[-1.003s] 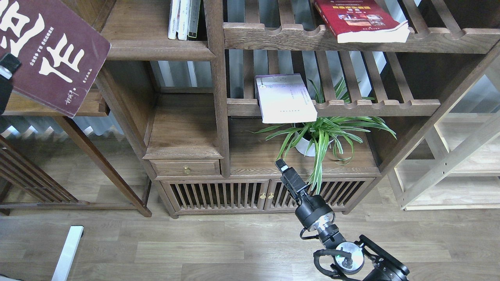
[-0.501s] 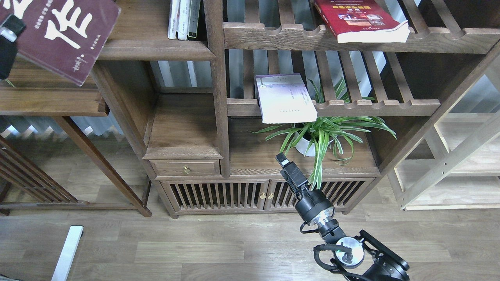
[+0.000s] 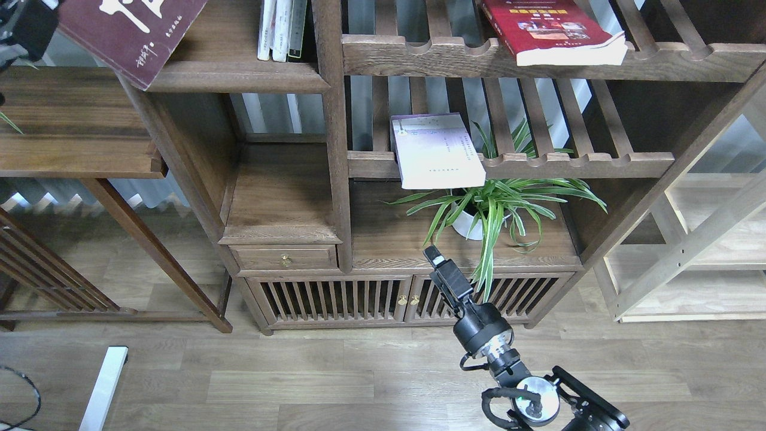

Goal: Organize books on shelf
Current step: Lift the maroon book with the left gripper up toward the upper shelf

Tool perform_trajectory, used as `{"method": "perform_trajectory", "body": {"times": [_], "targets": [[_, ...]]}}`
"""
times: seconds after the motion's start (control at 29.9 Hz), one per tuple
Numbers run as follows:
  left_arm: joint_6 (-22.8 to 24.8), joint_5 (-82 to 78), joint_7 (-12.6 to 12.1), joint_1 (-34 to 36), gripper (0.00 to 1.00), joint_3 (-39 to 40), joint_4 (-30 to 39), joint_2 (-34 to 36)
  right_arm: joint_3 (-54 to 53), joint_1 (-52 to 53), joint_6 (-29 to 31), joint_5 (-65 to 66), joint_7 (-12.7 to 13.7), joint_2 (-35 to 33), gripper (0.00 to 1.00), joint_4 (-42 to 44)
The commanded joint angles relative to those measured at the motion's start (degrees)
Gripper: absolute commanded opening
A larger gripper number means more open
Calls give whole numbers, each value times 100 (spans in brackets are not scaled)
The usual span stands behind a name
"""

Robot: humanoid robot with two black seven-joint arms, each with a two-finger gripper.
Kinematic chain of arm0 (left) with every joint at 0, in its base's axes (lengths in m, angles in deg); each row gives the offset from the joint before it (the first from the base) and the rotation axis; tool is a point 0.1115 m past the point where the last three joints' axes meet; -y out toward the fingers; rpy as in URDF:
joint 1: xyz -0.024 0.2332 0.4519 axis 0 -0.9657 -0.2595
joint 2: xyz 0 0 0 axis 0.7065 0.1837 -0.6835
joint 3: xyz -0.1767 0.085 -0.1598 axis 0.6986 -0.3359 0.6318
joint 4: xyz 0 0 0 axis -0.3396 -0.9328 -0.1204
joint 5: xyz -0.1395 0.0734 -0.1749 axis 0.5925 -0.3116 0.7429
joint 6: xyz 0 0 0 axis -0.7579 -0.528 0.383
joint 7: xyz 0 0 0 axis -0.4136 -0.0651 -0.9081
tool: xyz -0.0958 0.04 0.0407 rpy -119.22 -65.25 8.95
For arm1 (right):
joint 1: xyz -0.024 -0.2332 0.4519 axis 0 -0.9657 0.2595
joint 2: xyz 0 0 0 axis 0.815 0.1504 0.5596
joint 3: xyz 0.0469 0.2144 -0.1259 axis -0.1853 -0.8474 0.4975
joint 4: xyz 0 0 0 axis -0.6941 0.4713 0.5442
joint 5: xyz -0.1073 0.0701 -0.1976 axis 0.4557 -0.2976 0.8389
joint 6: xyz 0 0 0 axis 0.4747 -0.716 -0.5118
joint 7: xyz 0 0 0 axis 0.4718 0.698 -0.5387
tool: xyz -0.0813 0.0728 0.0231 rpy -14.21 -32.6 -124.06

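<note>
The maroon book [image 3: 134, 33] with white Chinese characters hangs tilted at the top left, its lower corner over the front lip of the dark-brown shelf [image 3: 239, 76]. My left gripper [image 3: 27, 27] holds it at the frame's left edge, mostly cut off. The bright red book [image 3: 550, 27] lies flat on the upper slatted rack. The pale white-lavender book [image 3: 437, 149] lies on the middle slatted rack, overhanging its front rail. My right gripper [image 3: 432, 256] is low, in front of the cabinet, empty and seen edge-on.
Three thin books [image 3: 281, 30] stand upright at the shelf's right end. A potted spider plant [image 3: 491, 209] sits under the middle rack. A dark side table [image 3: 78, 149] stands at left, a pale light-wood rack [image 3: 706, 251] at right, a small drawer [image 3: 284, 258] below.
My left gripper has carried the maroon book up and to the right, toward the dark-brown shelf compartment. My right arm has stayed in place.
</note>
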Motion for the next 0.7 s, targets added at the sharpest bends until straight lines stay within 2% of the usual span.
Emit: {"method": "perform_trajectory", "body": {"times": [0.0,0.2,0.53,0.67], "targets": [[-550,11,-1,252,5,-218,-45,88,7,-53,0,-4,4,0,99,-8],[-1193,11,-1,647,7,-507,-158,141,7,-62,0,-4,-5,0,99,-43],[-1281,46,-1,1333,7,-1237,-897,352,7,-97,0,-39,-5,0,99,-43],[-1561,55,-1,1745,7,-1658,-1169,326,7,-106,0,-75,-5,0,99,-43]]}}
